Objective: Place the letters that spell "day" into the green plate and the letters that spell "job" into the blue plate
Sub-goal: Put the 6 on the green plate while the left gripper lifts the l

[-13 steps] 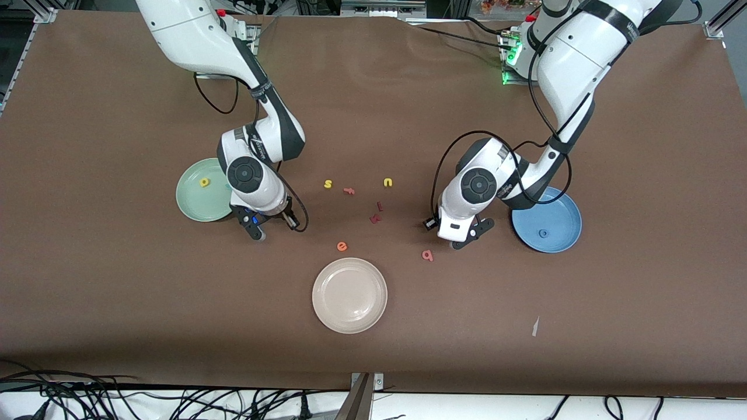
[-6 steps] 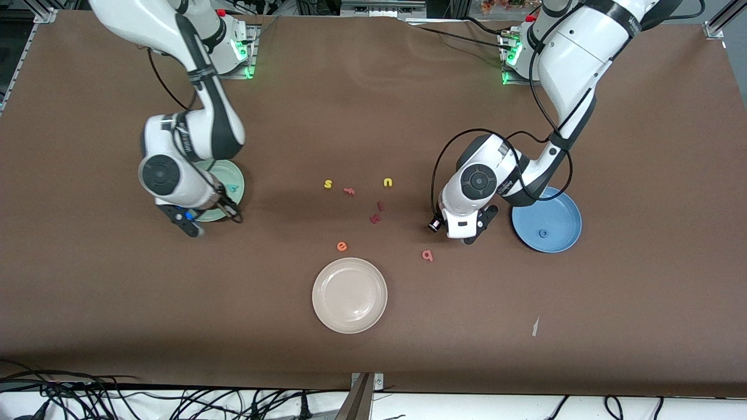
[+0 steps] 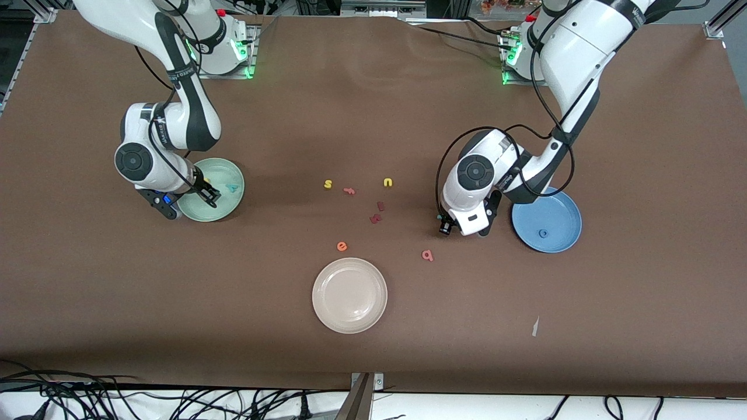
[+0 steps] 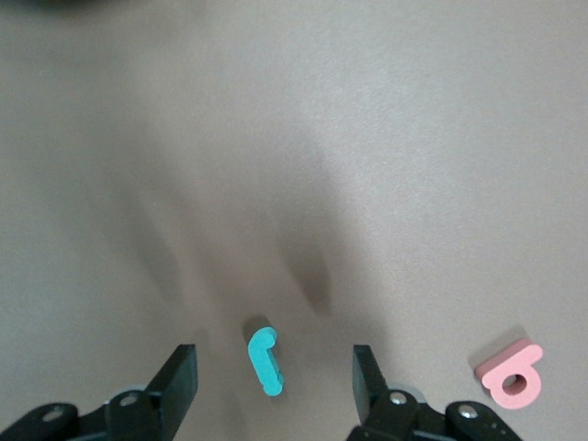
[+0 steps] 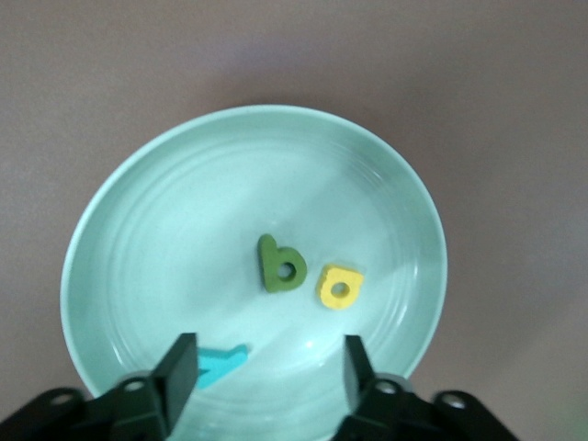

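Observation:
The green plate [image 3: 224,204] [image 5: 165,230] holds the dark green d [image 5: 280,265], the yellow a [image 5: 339,286] and the teal y [image 5: 219,364] [image 3: 233,188]. My right gripper [image 3: 187,201] [image 5: 269,372] hangs open over that plate with nothing in it. My left gripper [image 3: 464,226] [image 4: 272,381] is open low over the table beside the blue plate [image 3: 560,216]. The teal j [image 4: 265,360] lies flat on the table between its fingers, untouched. The pink b [image 4: 511,375] [image 3: 428,255] lies close by, nearer the front camera. The blue o [image 3: 543,233] rests in the blue plate.
A cream-white plate [image 3: 349,315] sits nearest the front camera. Loose letters lie mid-table: yellow s [image 3: 328,184], pink f [image 3: 349,190], yellow u [image 3: 387,182], two dark red pieces [image 3: 376,217] and orange e [image 3: 342,246].
My right arm swung from mid-table across the green plate and its gripper opened; the teal y now lies in the plate. My left hand turned a little and its jaws spread wider.

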